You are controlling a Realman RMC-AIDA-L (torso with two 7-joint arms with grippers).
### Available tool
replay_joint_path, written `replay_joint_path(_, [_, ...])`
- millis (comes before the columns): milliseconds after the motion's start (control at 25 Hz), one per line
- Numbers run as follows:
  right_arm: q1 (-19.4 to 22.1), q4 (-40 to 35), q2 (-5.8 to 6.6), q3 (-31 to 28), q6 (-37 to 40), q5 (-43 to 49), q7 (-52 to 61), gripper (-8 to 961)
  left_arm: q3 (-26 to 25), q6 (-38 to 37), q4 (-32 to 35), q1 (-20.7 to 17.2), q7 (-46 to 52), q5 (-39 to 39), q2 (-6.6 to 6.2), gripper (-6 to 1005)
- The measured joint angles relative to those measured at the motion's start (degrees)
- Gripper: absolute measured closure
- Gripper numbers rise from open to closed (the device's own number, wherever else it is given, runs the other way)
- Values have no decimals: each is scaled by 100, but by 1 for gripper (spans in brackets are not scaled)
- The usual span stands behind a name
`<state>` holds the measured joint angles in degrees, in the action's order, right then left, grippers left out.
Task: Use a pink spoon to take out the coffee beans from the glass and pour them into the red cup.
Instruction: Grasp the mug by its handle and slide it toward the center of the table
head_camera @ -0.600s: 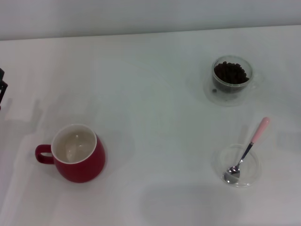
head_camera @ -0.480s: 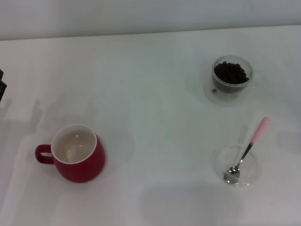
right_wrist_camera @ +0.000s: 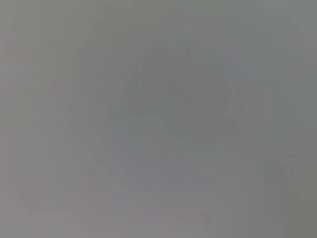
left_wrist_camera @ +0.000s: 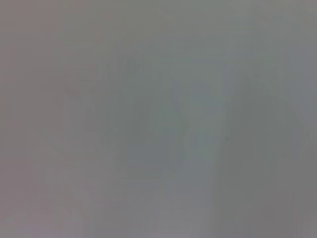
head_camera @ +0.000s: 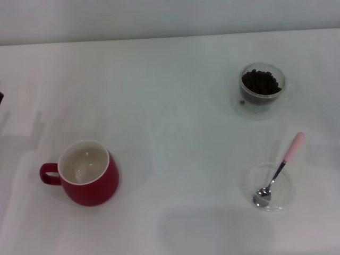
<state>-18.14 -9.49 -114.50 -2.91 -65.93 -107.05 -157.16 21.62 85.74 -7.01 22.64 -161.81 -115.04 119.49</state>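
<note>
No writing shows. Only the head view shows objects: the glossy red cup (head_camera: pixel 85 173) sits on the white surface (head_camera: pixel 170 133). Far to its right, the pink-handled metal spoon (head_camera: pixel 278 171) rests in a shallow clear dish (head_camera: pixel 272 187); beyond that, the clear glass (head_camera: pixel 261 90) holds dark coffee beans (head_camera: pixel 260 82). Neither claw is visible.

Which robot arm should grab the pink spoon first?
Probably the right arm. The pink spoon lies with its bowl in a clear dish on the robot's right side, near the glass of coffee beans. Neither gripper is in view.
</note>
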Motion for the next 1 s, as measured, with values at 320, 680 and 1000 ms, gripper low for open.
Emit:
replay_joint_path(320, [-15, 44, -11, -8, -155, -197, 10, 101, 0, -11, 131, 54, 0, -188, -5, 241])
replay_joint_path(680, [-44, 70, -14, -8, -189, -239, 10, 101, 0, -132, 150, 25, 0, -214, -3, 241])
replay_joint_path(1000, [-57, 144, -19, -8, -273, -421, -4, 100, 0, -276, 166, 56, 0, -215, -7, 242])
